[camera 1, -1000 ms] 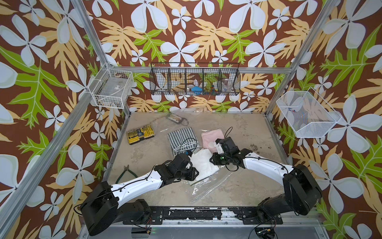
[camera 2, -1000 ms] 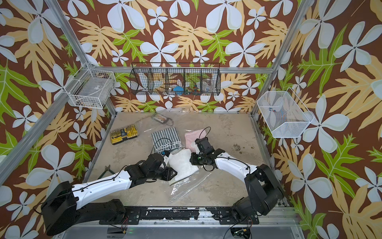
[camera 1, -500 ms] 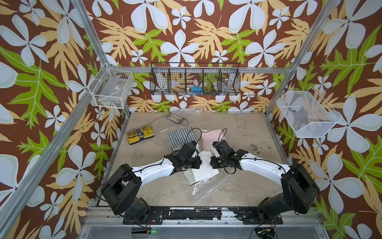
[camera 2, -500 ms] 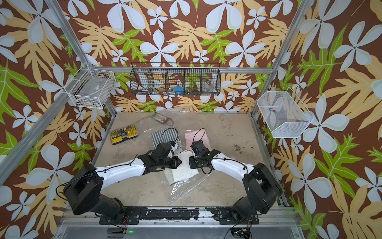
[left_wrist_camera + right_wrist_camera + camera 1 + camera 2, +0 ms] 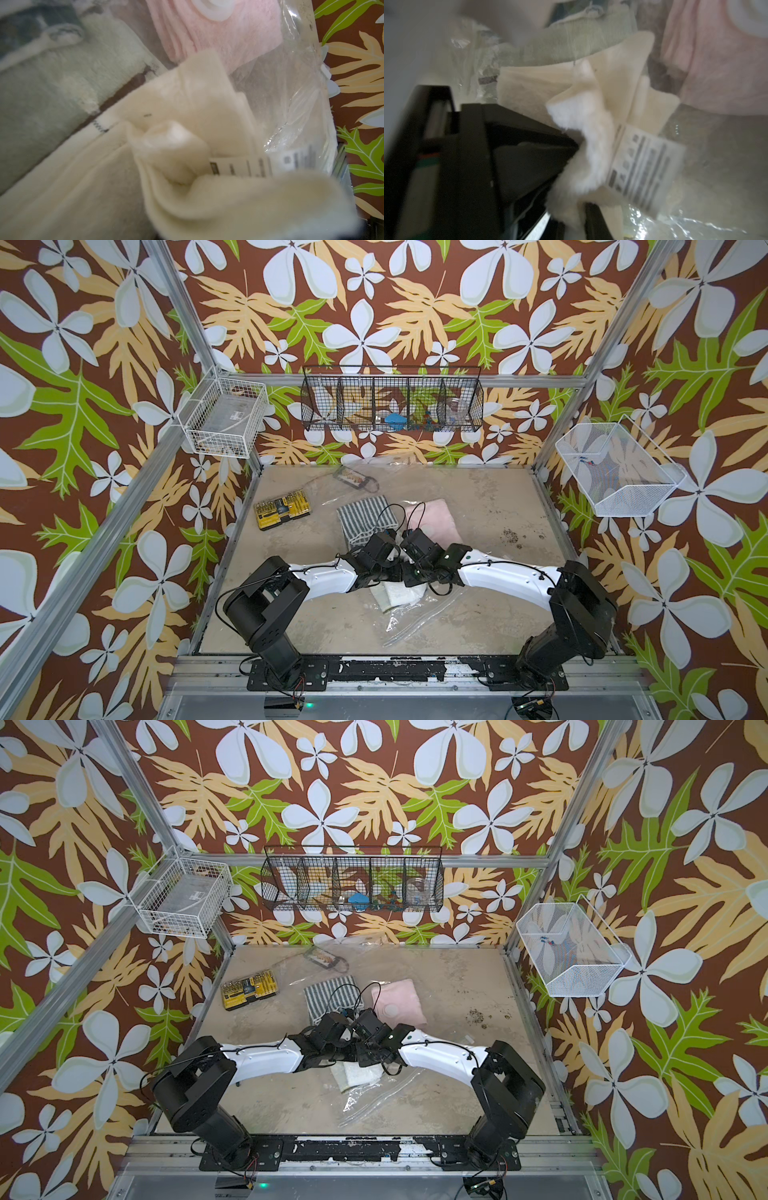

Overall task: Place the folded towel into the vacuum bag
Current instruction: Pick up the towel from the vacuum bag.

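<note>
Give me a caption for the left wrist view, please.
Left wrist view: cream towel with a printed label against the clear bag; pink towel and white valve beyond, grey towel alongside.

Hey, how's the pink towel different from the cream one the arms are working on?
The pink towel lies flat and neatly folded; the cream towel is rumpled. The pink towel sits under the bag's white valve disc; the cream towel lies nearer the front, showing a printed label. Both are plush cloth.
</note>
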### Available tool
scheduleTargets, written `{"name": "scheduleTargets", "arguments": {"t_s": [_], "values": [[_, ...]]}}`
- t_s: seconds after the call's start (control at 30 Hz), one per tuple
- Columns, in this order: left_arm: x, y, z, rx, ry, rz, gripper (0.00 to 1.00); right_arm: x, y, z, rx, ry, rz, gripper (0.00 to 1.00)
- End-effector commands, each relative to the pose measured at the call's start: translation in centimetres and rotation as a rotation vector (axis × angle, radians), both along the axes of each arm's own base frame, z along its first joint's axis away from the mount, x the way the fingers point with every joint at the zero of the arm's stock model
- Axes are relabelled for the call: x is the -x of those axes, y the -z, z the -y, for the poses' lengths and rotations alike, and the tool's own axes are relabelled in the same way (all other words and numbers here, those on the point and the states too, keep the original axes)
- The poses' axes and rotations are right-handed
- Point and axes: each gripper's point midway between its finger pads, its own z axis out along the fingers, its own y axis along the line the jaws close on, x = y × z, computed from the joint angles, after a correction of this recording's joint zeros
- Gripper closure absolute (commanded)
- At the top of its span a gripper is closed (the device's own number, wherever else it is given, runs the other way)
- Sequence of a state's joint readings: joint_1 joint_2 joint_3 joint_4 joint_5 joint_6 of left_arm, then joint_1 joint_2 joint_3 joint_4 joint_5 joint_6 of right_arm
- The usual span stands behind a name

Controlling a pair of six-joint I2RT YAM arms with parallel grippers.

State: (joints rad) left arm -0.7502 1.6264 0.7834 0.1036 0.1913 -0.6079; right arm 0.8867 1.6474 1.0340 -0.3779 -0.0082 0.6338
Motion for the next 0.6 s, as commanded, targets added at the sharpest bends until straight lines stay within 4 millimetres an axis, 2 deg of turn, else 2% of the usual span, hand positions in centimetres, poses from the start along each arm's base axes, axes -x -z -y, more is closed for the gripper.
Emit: {"name": "scheduleTargets", "arguments": {"t_s": [0.0,0.17,0.27,0.33,0.47,0.57], "values": [[-0.1,-1.7,-0.2,0.022,-0.001,0.035,0.85,0.4,2.1,0.3,-0.002,0.054,-0.032,0.85],[0.9,-3.2,-2.8,-0.013,-0.033,0.068,0.84,0.0,3.4,3.2,0.067,0.089,-0.018,0.86],[1.9,-3.0,-4.9,-0.051,-0.068,0.071,0.84,-0.7,2.8,4.9,0.114,0.103,0.020,0.87],[2.7,-2.2,-6.1,-0.062,-0.092,0.058,0.84,-1.2,2.0,5.5,0.142,0.103,0.051,0.87],[3.6,-1.5,-5.4,0.015,-0.084,0.024,0.84,-1.7,0.6,5.1,0.151,0.079,0.077,0.87],[3.3,-1.4,-4.5,0.048,-0.071,0.019,0.84,-1.9,-0.5,4.0,0.155,0.059,0.097,0.87]]}}
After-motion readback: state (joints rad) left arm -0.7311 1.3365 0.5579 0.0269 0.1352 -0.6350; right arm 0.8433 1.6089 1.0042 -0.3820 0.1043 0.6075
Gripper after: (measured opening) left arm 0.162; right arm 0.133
